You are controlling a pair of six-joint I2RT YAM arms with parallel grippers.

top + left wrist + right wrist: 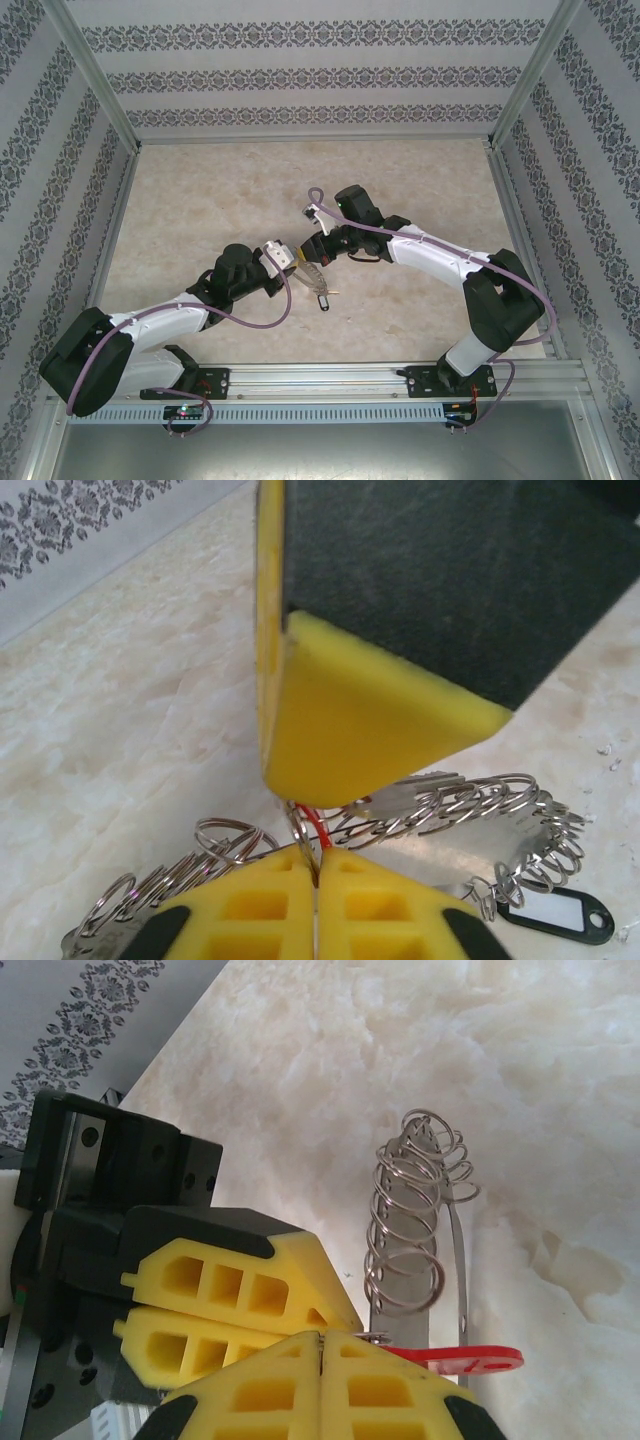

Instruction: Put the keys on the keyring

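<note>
Above the middle of the table my left gripper (299,260) and right gripper (318,250) meet tip to tip. The left gripper (318,868) is shut on a thin metal ring of the keyring (470,805), right beside a red edge. Chain-like silver loops of the keyring (312,275) hang under both tips. The right gripper (322,1345) is shut on the small ring of the red-tagged key (470,1358), whose tag sticks out to the right. The dark-tagged key (556,916) dangles low on the keyring (408,1230). Each key's blade can be made out.
The marble-patterned tabletop (200,190) lies below, with aluminium rails along its edges (310,140) and patterned walls around. The right gripper's yellow finger (370,730) looms just above my left fingertips. The left gripper's fingers (230,1290) press close at the left of the right wrist view.
</note>
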